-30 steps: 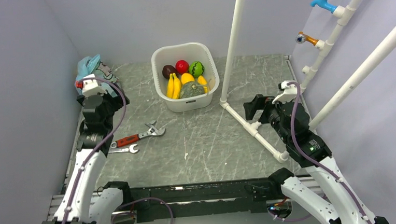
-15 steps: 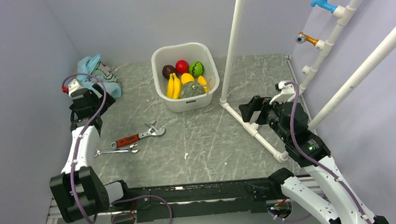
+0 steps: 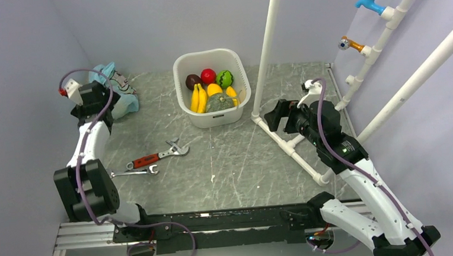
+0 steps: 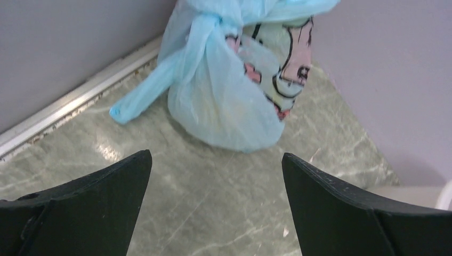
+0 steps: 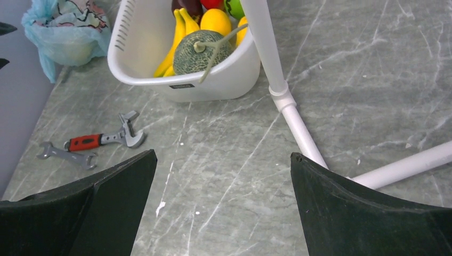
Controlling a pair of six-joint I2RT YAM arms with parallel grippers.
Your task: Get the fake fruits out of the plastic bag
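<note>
Top view: plastic bag [image 3: 117,91] sat in the upper left of the frame, in the far left corner of the table [image 3: 244,162], hard against the walls. It was light blue and crinkled, and a cartoon face print was visible on its side.

Left gripper [image 3: 105,106] was just beside the bag, at its lower left. In the left wrist view its jaws stood wide apart with nothing between them, one black finger [image 4: 96,208] at lower left and the other at lower right. The bag [image 4: 229,101] filled the upper centre of that view, clear of both fingers, with one loop handle trailing toward the left. The bag bulged round at its base, with a faint yellowish tint inside. That was possibly a fruit, but the film was too cloudy to say.

White basket [image 3: 217,118] stood upper centre in the top view, well apart from the bag. It held:
- bananas [image 3: 198,98], at the left side
- yellow round fruit [image 3: 214,89], at the middle
- red apple [image 3: 208,75] and small watermelon [image 3: 224,78], at the far rim
- dark maroon ball [image 3: 193,81], beside the red apple
- grey-green lumpy piece [image 3: 218,103], at the near side

Right gripper [image 3: 273,116] hung right of centre, over the white pipe frame [image 3: 267,48], facing left. In the right wrist view its jaws were spread wide and held nothing.

Red-handled adjustable wrench [image 3: 157,156] and small spanner [image 3: 135,171] lay together left of centre on the table.
</note>
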